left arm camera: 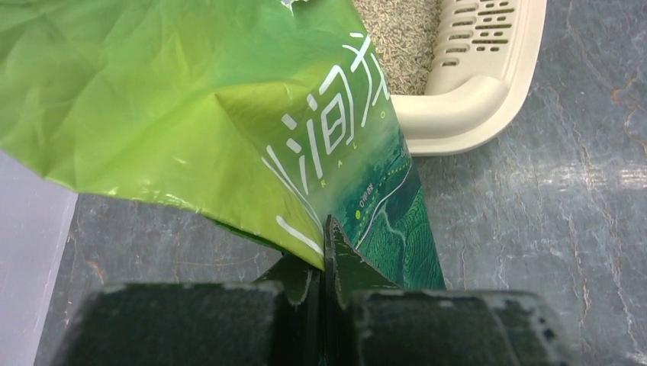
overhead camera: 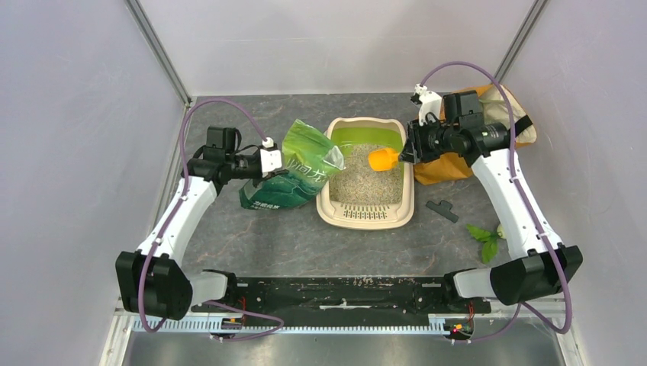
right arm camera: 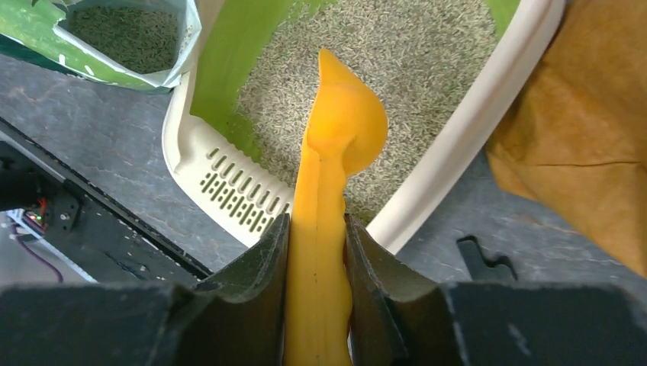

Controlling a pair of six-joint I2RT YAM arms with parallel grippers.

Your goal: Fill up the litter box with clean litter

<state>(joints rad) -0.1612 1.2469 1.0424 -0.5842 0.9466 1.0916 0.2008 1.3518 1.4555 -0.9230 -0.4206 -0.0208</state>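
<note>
The litter box [overhead camera: 409, 194] sits mid-table with its beige rim, green inside and slotted grate [overhead camera: 366, 214] at the near end. Grey-beige litter [overhead camera: 358, 179] covers most of its floor; it also shows in the right wrist view [right arm camera: 427, 61]. My left gripper [overhead camera: 276, 162] is shut on an edge of the green printed bag [overhead camera: 301, 171], left of the box, seen close in the left wrist view [left arm camera: 191, 99]. My right gripper [overhead camera: 407, 152] is shut on the handle of an orange scoop [overhead camera: 382, 159], whose bowl [right arm camera: 347, 114] hangs over the litter at the box's right side.
An orange fabric bag [overhead camera: 450, 164] lies right of the box behind my right arm. A small dark clip [overhead camera: 442, 210] lies on the table to the box's right. Green leaves [overhead camera: 484, 238] lie near the right arm. Grey walls enclose the table.
</note>
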